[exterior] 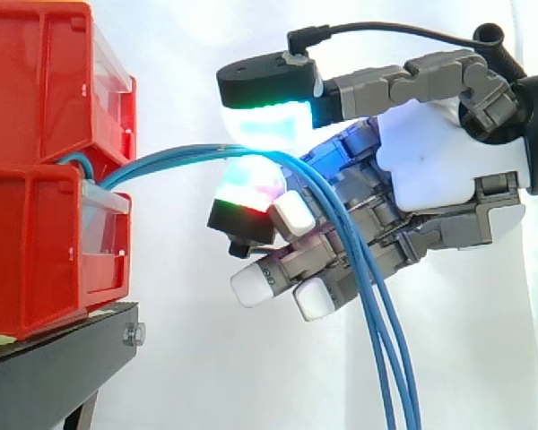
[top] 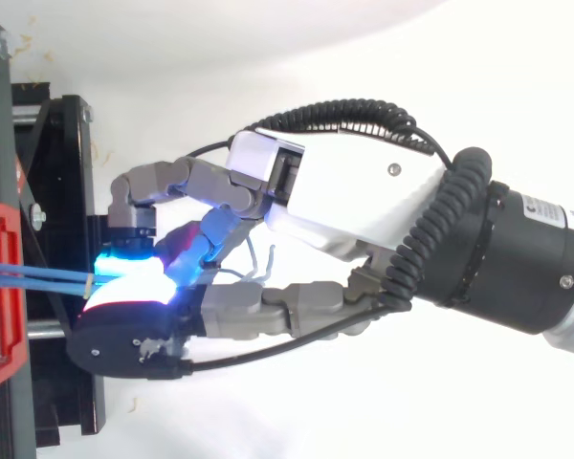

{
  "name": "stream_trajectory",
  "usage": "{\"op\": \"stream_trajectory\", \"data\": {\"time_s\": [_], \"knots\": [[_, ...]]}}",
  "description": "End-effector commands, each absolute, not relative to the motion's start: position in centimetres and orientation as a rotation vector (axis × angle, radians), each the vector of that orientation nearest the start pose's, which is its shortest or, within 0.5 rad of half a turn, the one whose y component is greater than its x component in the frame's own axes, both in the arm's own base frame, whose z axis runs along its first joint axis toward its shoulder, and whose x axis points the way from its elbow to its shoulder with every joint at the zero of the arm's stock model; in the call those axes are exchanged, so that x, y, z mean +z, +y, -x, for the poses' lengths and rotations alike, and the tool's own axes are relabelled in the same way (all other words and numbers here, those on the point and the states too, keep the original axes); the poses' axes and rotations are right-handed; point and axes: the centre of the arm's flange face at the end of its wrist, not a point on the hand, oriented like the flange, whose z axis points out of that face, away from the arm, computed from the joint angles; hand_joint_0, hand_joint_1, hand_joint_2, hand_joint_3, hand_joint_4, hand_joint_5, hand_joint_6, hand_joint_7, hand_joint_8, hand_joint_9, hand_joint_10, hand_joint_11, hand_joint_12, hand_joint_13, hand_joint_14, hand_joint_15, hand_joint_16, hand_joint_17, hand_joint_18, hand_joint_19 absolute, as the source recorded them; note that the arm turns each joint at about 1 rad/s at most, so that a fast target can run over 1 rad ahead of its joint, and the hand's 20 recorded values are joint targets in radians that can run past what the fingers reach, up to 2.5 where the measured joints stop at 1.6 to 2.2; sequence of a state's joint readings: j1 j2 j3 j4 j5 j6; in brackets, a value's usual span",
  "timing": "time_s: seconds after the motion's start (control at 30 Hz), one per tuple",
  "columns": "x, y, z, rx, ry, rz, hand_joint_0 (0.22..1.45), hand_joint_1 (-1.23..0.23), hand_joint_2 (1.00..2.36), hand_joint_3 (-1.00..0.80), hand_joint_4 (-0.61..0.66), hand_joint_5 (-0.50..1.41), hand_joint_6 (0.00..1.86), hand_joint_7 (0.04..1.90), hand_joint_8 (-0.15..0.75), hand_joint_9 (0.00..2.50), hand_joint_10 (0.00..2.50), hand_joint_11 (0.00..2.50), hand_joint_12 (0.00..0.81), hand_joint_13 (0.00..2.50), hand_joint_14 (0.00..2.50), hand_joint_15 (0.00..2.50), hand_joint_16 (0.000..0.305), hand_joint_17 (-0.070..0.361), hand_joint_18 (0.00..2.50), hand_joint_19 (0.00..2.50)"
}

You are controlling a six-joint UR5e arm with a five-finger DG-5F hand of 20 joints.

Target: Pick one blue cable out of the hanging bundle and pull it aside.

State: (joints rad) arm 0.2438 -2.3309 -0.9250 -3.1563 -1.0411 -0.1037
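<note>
You have the hand (exterior: 448, 170) just right of the red bins (exterior: 36, 179), its glowing pads (exterior: 269, 121) pinched together on the blue cables (exterior: 161, 159). The cables leave the gap between the 2 stacked bins, run right to the pinch, then hang down past the hand. The bins sit on a black stand (exterior: 54, 372).

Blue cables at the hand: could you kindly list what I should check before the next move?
1. Pinch: ok, the hand holds the blue cables between thumb pad and a finger pad.
2. Single cable isolated: cannot tell, several strands reach the pads together.
3. Far end anchored: ok, cables emerge between the red bins.
4. Hand apart from bins: ok.
5. Loose strands: not ok, they drape across the lower fingers.
</note>
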Motion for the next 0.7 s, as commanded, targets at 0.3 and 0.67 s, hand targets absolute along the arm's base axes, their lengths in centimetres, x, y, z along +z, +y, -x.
{"op": "stream_trajectory", "data": {"time_s": [0.3,0.67], "knots": [[31.70,0.30,-77.71,0.825,1.163,-1.312,0.79,-0.92,1.02,-0.26,0.35,-0.13,0.90,1.74,0.329,0.95,0.02,0.54,0.410,0.72,0.01,0.35,0.055,0.125,0.71,0.46],[31.97,0.21,-77.70,0.823,1.168,-1.313,0.51,-0.78,1.00,-0.50,0.32,-0.12,0.89,1.52,0.342,1.01,0.02,0.53,0.427,0.75,0.01,0.37,0.059,0.133,0.73,0.49]]}}
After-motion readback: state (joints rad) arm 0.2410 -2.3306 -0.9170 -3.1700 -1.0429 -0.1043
